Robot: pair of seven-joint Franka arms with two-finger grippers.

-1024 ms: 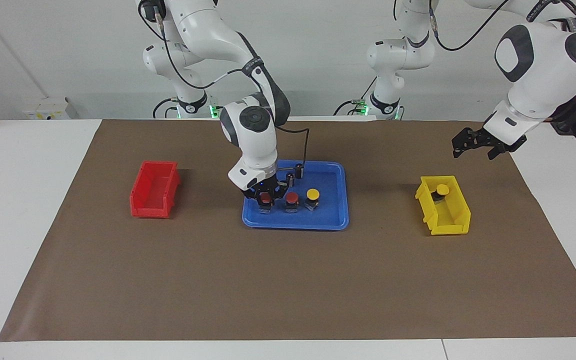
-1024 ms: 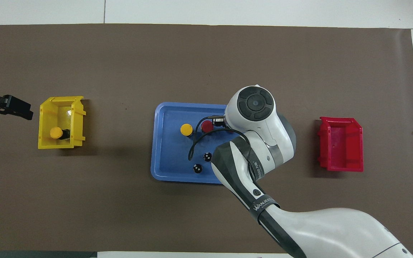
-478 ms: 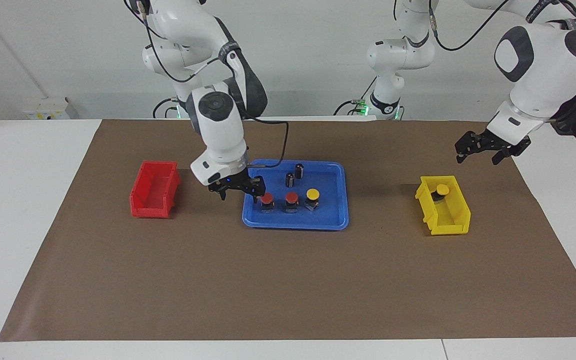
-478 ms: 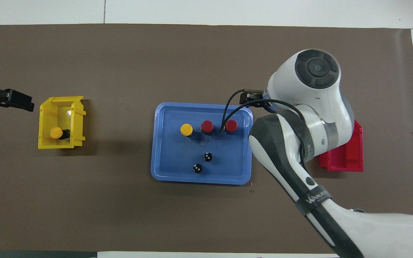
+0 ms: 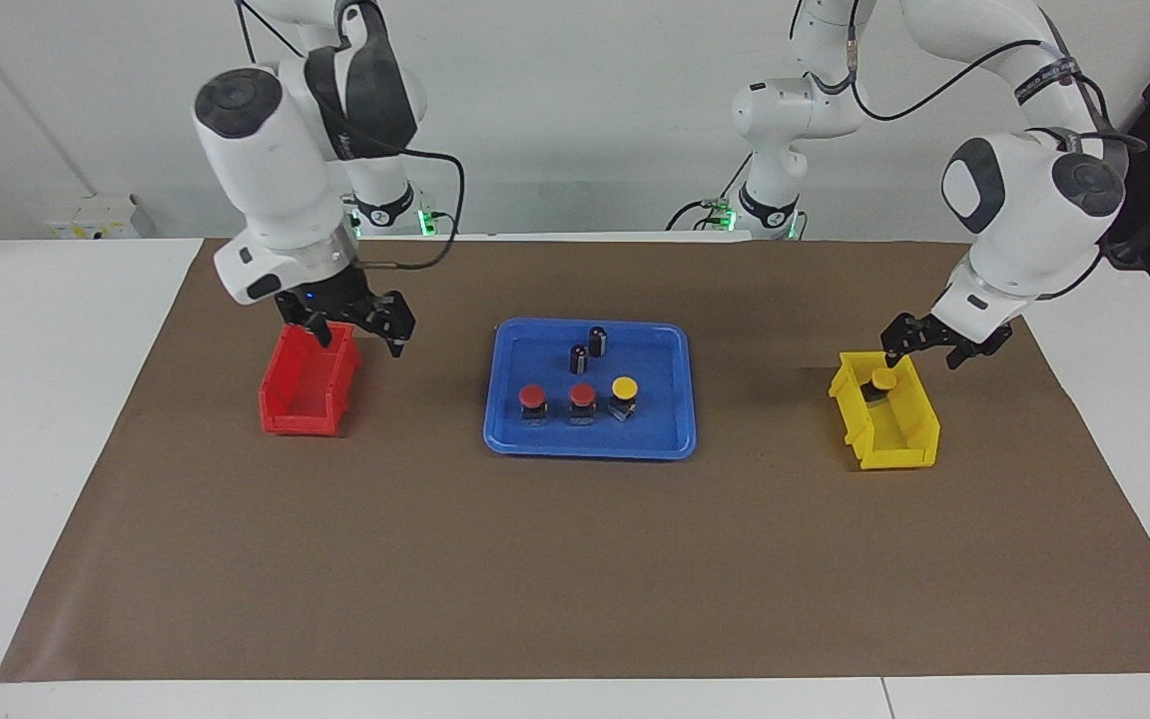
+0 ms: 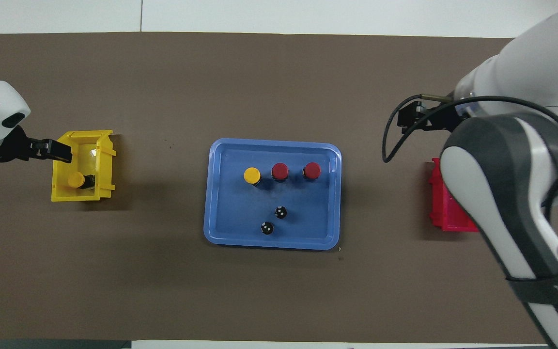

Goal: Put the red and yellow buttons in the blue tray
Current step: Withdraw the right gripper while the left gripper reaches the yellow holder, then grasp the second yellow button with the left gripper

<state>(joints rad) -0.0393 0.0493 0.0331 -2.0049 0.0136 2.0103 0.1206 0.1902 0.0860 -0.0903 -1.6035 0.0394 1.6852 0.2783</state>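
Two red buttons (image 5: 532,397) (image 5: 582,396) and one yellow button (image 5: 624,388) stand in a row in the blue tray (image 5: 665,439). The second yellow button (image 5: 882,380) stands in the yellow bin (image 5: 889,424). My left gripper (image 5: 937,346) is open and empty, above that bin's end nearer the robots, still well above the yellow button. My right gripper (image 5: 360,335) is open and empty, raised over the red bin's (image 5: 307,379) edge toward the tray. In the overhead view the tray (image 6: 225,213), the row of buttons (image 6: 279,170) and the left gripper (image 6: 58,150) show; the right gripper shows too, at the end of its arm.
Two dark capless cylinders (image 5: 598,340) (image 5: 579,358) stand in the tray, nearer the robots than the buttons. The red bin holds nothing I can see. A brown mat (image 5: 575,579) covers the table.
My right gripper let go of the red button in the tray, rose and swung away to over the red bin. My left gripper came down toward the yellow bin.
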